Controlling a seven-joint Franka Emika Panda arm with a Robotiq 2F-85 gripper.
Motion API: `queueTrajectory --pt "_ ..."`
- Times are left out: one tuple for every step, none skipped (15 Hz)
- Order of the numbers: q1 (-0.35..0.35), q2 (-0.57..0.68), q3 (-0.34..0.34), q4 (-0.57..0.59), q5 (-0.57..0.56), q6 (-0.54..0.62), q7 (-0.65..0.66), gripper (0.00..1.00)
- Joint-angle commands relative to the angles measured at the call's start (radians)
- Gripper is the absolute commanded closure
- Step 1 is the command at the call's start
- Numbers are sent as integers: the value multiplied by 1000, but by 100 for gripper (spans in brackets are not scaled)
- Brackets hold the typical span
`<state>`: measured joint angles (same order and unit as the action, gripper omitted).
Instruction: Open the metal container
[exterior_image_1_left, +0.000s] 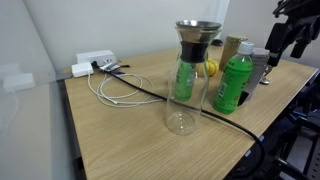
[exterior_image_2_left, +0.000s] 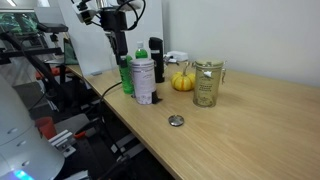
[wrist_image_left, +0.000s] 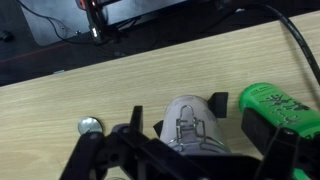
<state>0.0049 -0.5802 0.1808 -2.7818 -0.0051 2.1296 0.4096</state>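
The metal container (exterior_image_2_left: 143, 82) stands just beside the bottle (exterior_image_2_left: 126, 74).

We take the glass carafe (exterior_image_1_left: 185, 78), upright on the desk (exterior_image_1_left: 120, 135), as reference. The green bottle (exterior_image_1_left: 234, 85) stands just beside it, frame right; the metal container (exterior_image_1_left: 260, 68) is partly hidden behind that bottle. The gripper (exterior_image_1_left: 272, 50) hangs above the container; its fingers are spread apart. A yellow object (exterior_image_1_left: 211, 68) lies behind the carafe. A black cable (exterior_image_1_left: 150, 97) passes behind the carafe's base. White cables (exterior_image_1_left: 112, 90) and a white power strip (exterior_image_1_left: 93, 63) lie well apart from it, frame left.
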Motion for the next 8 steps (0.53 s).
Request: queueTrajectory --pt "2 57 5 20 -5 20 3 0" --pt "1 69 6 28 -10 24 4 0" --pt "-1 76 7 38 -16 24 6 0" --pt "-1 82 6 46 -19 21 5 0" --pt "-2 87 5 54 -23 18 4 0" --pt "-1 91 4 61 -23 15 3 0" --pt "-1 95 4 67 -27 12 3 0" --pt "-2 98 4 73 -30 5 2 0"
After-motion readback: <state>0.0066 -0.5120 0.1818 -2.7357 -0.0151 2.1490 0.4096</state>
